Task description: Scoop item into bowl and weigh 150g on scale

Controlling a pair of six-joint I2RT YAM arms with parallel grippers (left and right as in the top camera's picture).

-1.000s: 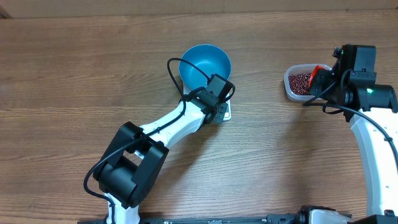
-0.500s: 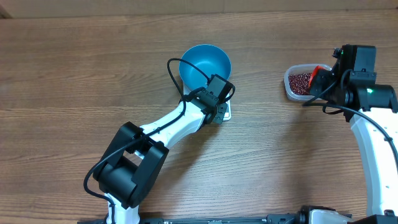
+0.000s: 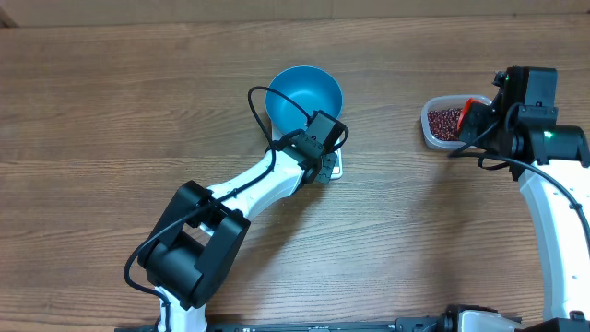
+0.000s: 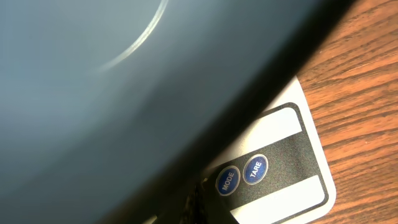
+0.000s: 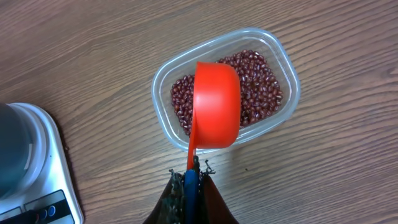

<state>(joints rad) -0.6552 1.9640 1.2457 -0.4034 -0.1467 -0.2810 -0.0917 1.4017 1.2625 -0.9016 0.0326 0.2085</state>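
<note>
Nothing has shifted over the last second; both grippers keep their poses, so no beans have reached the bowl yet. On the table (image 3: 92,111), the bowl (image 3: 304,97) sits on the scale (image 4: 292,143) at centre far and looks empty. The left gripper (image 3: 324,157), closed on nothing, rests at the scale's near edge by its buttons, probably zeroing it. At far right the right gripper (image 5: 189,186) is clamped on the handle of the scoop (image 5: 216,106), held over the tub (image 3: 430,129) holding all the beans (image 5: 261,93).
</note>
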